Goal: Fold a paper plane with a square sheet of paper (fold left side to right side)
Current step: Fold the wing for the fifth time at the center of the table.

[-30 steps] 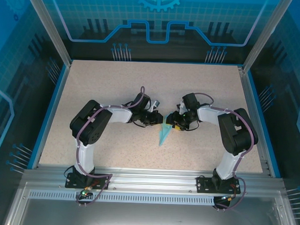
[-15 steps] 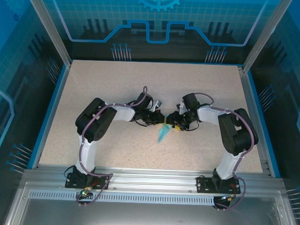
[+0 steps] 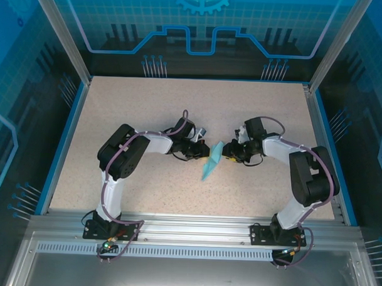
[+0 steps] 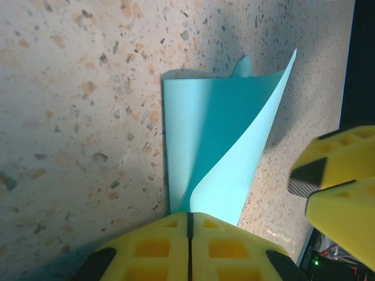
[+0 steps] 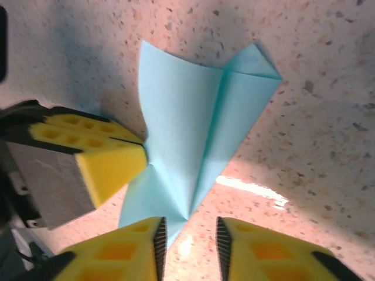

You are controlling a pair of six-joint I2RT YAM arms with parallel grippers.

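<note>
The light-blue paper plane [image 3: 210, 161] lies at the table's middle, a creased dart with one flap curling upward [image 4: 234, 146]. My left gripper [image 3: 201, 151] comes in from the left and is shut on the paper's edge, its yellow fingers [image 4: 158, 246] pressed together with the sheet between them. My right gripper [image 3: 230, 155] is just right of the paper, open. In the right wrist view the plane's [image 5: 202, 111] pointed end lies on the table just ahead of the gap between my right gripper's [image 5: 188, 240] jaws and against the left finger; the left gripper's fingers [image 5: 99, 155] grip the sheet's left edge.
The speckled beige table [image 3: 148, 110] is bordered by a blue rim and aluminium posts [image 3: 63, 38]. Both arm bases stand on the metal rail [image 3: 188, 227] at the near edge. Open tabletop stretches behind and to both sides of the paper.
The right arm has shifted slightly to the right, still close to the paper. The paper's far end now stands up higher beside the left gripper, which stayed shut in place.
</note>
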